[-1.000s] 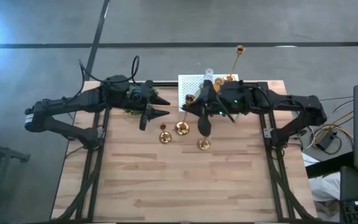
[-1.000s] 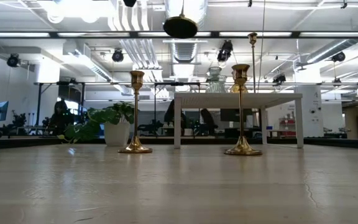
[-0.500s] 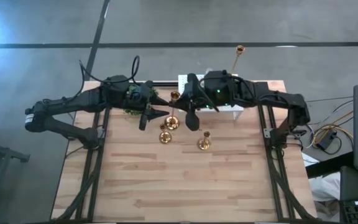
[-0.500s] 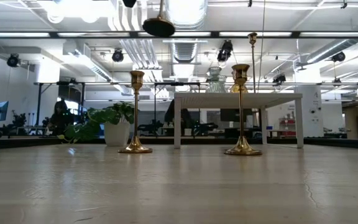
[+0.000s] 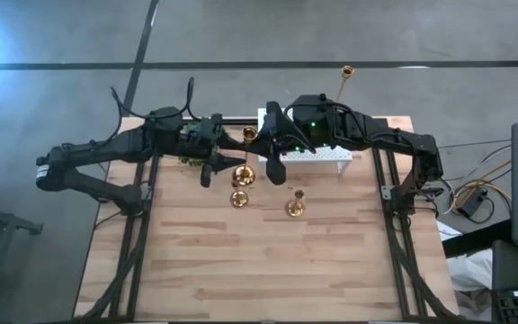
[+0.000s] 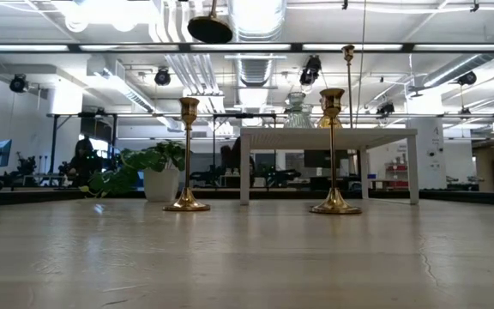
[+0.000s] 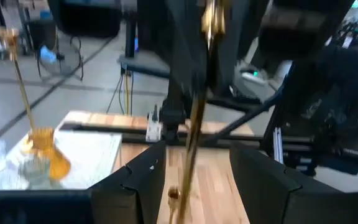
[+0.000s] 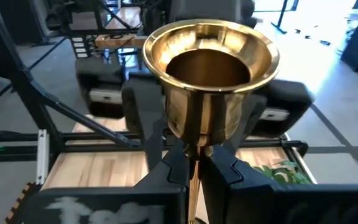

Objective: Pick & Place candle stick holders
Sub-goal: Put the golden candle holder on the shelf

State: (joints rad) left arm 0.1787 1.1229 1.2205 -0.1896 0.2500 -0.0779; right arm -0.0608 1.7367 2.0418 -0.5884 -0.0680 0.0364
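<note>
My right gripper (image 8: 196, 165) is shut on a gold candle stick holder (image 8: 210, 62), which it carries high over the table's far middle (image 5: 245, 157); the holder's round base (image 6: 210, 28) shows at the top of the low view. My left gripper (image 7: 197, 155) is open. Its fingers stand on either side of the held holder's stem (image 7: 194, 130) without touching it. Two more gold holders (image 5: 238, 198) (image 5: 295, 209) stand on their round bases on the table. A tall gold holder (image 5: 343, 79) and a glass holder (image 6: 296, 112) stand on the white stand (image 5: 331, 153). My right gripper pinches the holder's slim stem (image 8: 195, 155) just under the cup between its two fingers (image 8: 173, 168). The fingers come about level from the table's right side and lie across the stem. The holder hangs upright, cup up, lifted clear of the table.
A green leafy plant (image 6: 144, 172) stands at the far left behind my left arm (image 5: 115, 148). The white stand fills the far right middle. The near half of the wooden table (image 5: 259, 270) holds nothing.
My right gripper has carried the gold holder toward the table's left and a little up, away from the white stand and in between my left gripper's open fingers. The holder has stayed upright.
</note>
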